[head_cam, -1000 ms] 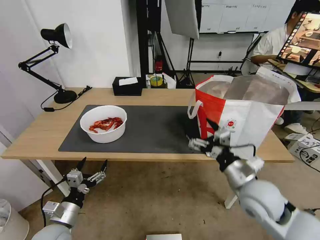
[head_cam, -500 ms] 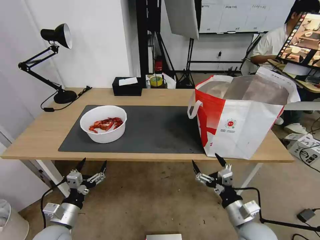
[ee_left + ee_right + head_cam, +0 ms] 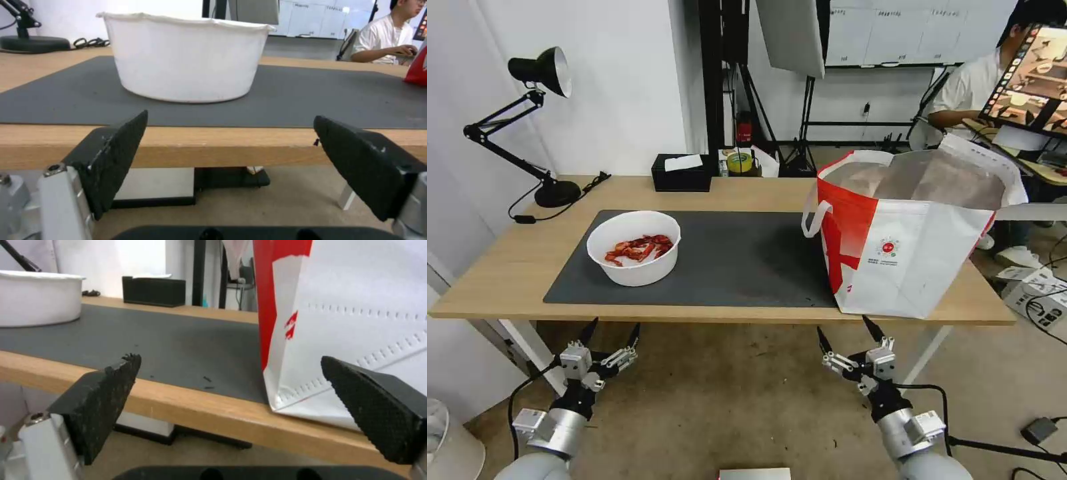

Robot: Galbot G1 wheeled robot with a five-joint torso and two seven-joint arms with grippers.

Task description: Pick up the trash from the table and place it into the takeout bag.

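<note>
A long light-wood worktop (image 3: 740,193) on white legs runs across the room from left to right, with a wall behind its left end and stands and a reflector panel behind its middle. A large dark grey mat (image 3: 727,257) lies along it, its long side parallel to the front edge.

The remaining trash is a white round bowl (image 3: 634,248) of red crayfish shells (image 3: 639,247), standing upright on the left part of the mat with its mouth facing up. The takeout bag (image 3: 910,230) stands upright at the right end of the worktop, its base partly on the mat's right edge, its mouth open upward and showing silver lining. A white loop handle (image 3: 814,217) hangs on the bag's side that faces the bowl. The stretch of mat between bowl and bag is bare except for a few dark specks near the front.

At the back edge sits a black tissue box (image 3: 682,172) and, behind the worktop, a yellow tape roll (image 3: 739,161). A black desk lamp (image 3: 527,127) stands at the left rear corner.

The left tool (image 3: 612,332) hangs below the front edge, in front of the bowl, its fingers spread and empty. The right tool (image 3: 848,332) hangs below the edge near the bag's front corner, likewise released with nothing between its fingers.
</note>
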